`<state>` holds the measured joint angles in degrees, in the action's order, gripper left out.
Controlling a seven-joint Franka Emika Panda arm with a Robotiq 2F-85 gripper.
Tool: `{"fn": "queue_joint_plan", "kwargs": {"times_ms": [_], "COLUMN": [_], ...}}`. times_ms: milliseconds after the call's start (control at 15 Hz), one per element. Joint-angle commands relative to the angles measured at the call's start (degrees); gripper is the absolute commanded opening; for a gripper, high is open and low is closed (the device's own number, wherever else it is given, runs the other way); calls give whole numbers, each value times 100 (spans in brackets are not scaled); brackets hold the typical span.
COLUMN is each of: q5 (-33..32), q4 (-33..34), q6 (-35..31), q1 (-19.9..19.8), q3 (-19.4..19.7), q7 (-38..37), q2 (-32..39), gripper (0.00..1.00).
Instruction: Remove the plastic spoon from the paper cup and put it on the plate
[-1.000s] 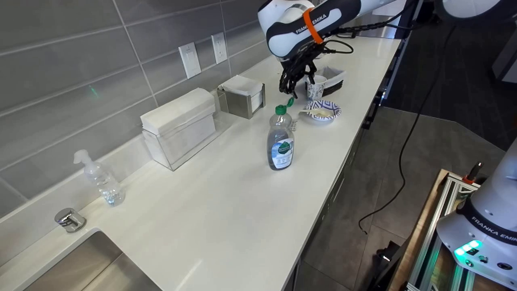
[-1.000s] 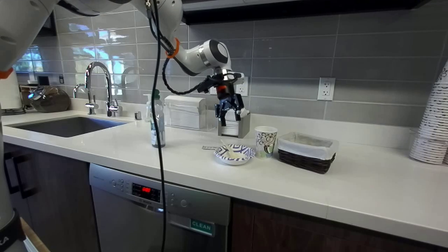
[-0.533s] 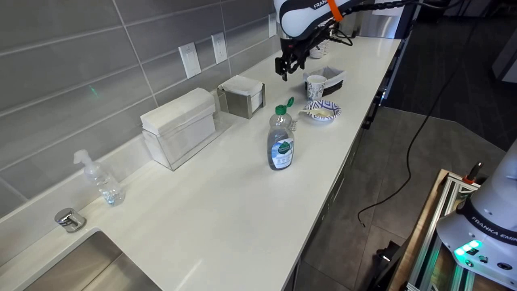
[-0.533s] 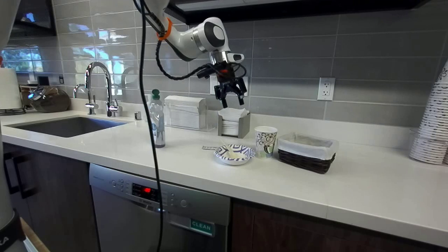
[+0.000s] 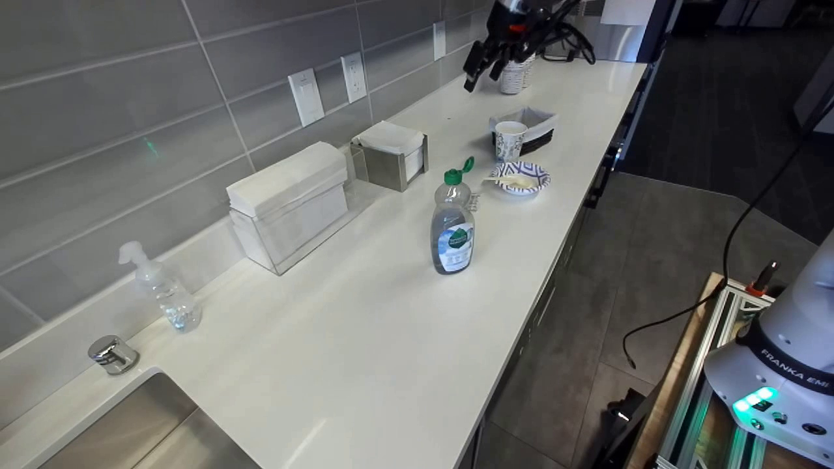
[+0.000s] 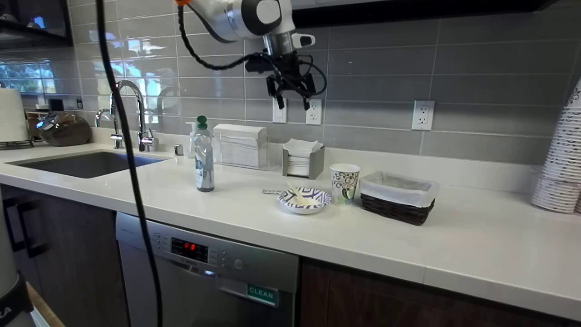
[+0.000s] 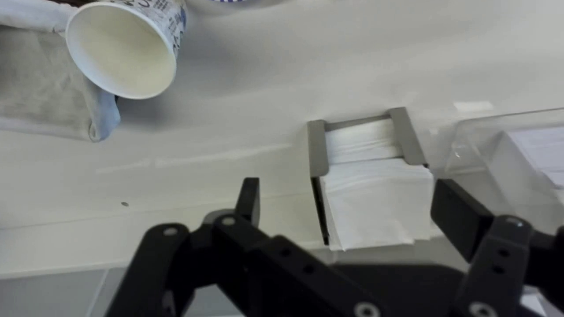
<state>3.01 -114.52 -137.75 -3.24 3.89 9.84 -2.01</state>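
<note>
Now my gripper [image 6: 293,104] sits higher than before, spread wide and empty; spoon [image 6: 296,193] unmoved on the plate [image 6: 320,196].

black two-finger gripper [image 6: 293,105] is just hanging way up above the white counter [image 6: 476,236], fingers spread apart. down below there's a pale plastic spoon [image 6: 297,195] lying in the round blue-and-white patterned plate [image 6: 318,198], handle poking over the rim, and the swirl-print white paper cup [image 6: 345,184] stands upright right beside that.
</note>
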Motion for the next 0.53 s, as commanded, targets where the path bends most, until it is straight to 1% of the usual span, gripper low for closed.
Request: {"fn": "queue_joint_plan", "kwargs": {"times_ms": [0,67,133,200,267,467], "q5": [1476,1730,1162,1375,1466,1534], "q4": [-511,-430,-162,-165,-186,-313], "q6": [729,1223,728,1034,1189,1221], "q1": [74,133,83,112,127,154], "q3": [202,339,194,278,331,361], "q7": [1347,1603,1031,1242,1341,1406], "q2": [-1213,-1412,-877,-1120,-1290,-1417], "gripper": [100,100,100,100,100,100]}}
